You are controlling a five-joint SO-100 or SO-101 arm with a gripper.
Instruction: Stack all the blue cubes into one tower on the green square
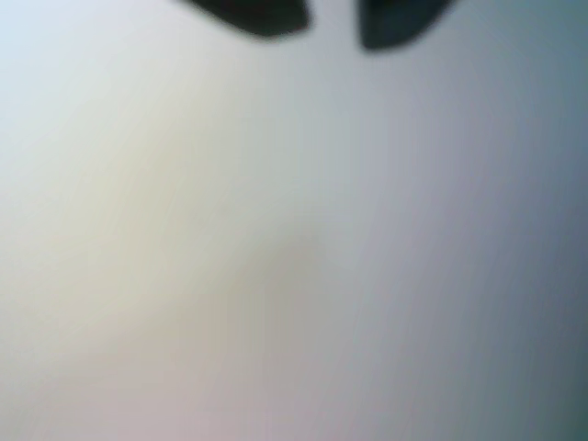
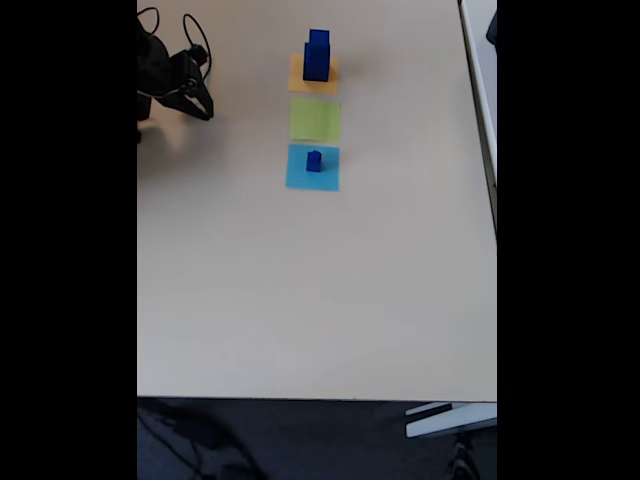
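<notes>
While claw (image 2: 203, 108) idles, smallest blue cube well apart from other two

Fixed view high above, looking down on whole counter (image 2: 300, 300), wrist view blurred, close over pale counter, hand (image 1: 333, 32) at top edge

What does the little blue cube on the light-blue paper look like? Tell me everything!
The little blue cube is dark navy, much darker than the light-blue paper square it sits on. It looks solid and plain, with no markings visible at this distance. It stands upright, near the middle of the paper toward its upper part in the fixed view, touching only the paper. Nothing is stacked on it, and the gripper is far off to the left.
</notes>
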